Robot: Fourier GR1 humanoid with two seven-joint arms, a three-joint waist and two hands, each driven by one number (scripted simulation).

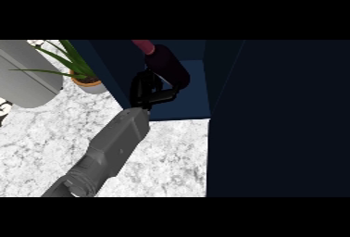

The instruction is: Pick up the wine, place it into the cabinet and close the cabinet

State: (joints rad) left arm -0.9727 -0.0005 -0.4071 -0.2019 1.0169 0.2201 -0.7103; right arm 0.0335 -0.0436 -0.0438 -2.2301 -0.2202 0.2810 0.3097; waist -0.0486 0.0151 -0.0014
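The wine bottle (168,65) is dark maroon with a red neck and sits tilted inside the open dark blue cabinet (195,99), its neck pointing up and left. My left hand (145,90) reaches in from the lower left on a grey forearm. It is at the bottle's lower end, with fingers and thumb curled against it. The open cabinet door (280,120) fills the right side of the view as a large dark panel. My right hand is out of view.
A potted green plant (80,69) stands just left of the cabinet. A grey rounded appliance (27,76) sits at the far left. The marble counter (171,152) stretches in front of the cabinet.
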